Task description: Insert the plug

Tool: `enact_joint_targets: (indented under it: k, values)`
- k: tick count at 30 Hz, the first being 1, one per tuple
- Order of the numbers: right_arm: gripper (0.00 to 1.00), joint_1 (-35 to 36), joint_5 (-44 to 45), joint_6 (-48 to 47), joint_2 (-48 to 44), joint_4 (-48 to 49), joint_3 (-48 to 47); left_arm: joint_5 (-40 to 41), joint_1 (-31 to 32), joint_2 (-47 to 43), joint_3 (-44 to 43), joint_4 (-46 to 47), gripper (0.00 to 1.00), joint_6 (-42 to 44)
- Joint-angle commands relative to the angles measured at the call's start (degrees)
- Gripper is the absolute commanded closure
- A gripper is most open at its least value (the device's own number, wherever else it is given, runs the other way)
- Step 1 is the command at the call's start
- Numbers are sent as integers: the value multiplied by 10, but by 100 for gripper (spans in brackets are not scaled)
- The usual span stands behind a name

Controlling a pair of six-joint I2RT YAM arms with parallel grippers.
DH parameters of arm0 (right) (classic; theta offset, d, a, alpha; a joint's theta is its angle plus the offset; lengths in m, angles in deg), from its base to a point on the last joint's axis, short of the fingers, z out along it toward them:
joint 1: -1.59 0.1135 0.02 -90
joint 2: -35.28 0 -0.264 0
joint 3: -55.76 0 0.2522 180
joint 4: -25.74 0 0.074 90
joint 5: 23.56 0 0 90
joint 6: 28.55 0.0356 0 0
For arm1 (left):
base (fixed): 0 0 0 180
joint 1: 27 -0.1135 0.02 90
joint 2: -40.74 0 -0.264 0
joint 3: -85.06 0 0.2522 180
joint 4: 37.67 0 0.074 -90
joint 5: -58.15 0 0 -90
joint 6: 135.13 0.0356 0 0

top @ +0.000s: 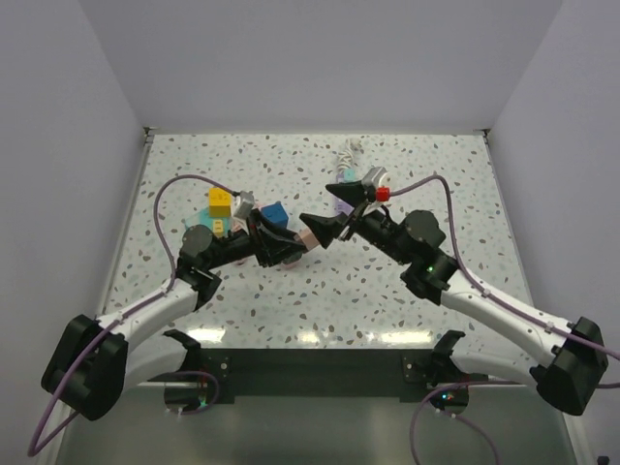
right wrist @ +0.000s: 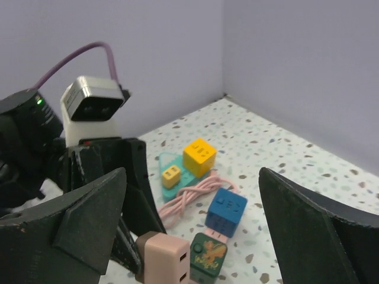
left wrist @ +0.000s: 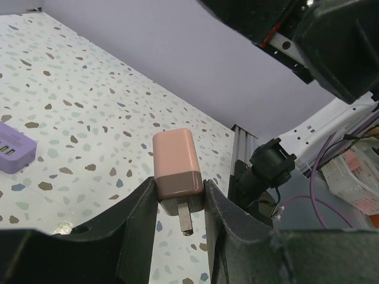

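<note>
Left wrist view only: a metal prong under the plug (left wrist: pixel 176 165), pointing down toward the lens, and beyond it a purple strip (left wrist: pixel 12 151) lying flat at the left edge, well apart from the plug. Right wrist view only: the plug's opposite face with two slots, a green block (right wrist: pixel 208 254) just beside it, then a blue cube (right wrist: pixel 227 210), a pink cable (right wrist: pixel 189 195) and, farthest, a yellow cube (right wrist: pixel 198 155). Top view only: left arm (top: pixel 160 305) and right arm (top: pixel 504 310) reaching in from the near corners, meeting mid-table. Open speckled table (top: pixel 465 184) along the far wall and toward the right edge; clutter crowded behind the plug on the left half; walls on three sides. As for the left gripper (left wrist: pixel 177 192): narrow, clamped on the plug's darker lower band from both sides. As for the right gripper (right wrist: pixel 190 174): spread wide, holding nothing, above the plug, clear of it.
</note>
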Motion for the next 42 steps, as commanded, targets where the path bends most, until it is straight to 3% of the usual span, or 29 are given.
enact_joint_targets:
  k: [1,7,14,17,29,42]
  values:
    - [5,-46,-222,96,9,24,-21,-31,-4,-20,-27,15,100,22]
    - [15,-164,-453,227,46,101,-23,-49,-4,-31,-39,-12,100,59]
    - [27,-195,-555,320,110,173,-22,-66,-4,-41,-39,5,100,65]
    - [30,-195,-571,350,132,197,-22,-61,-4,-44,-36,5,100,68]
    - [30,-194,-596,253,108,75,-18,-56,-4,-50,-43,19,100,70]
    - [32,-182,-618,272,141,94,-25,-57,-4,-47,-43,39,100,64]
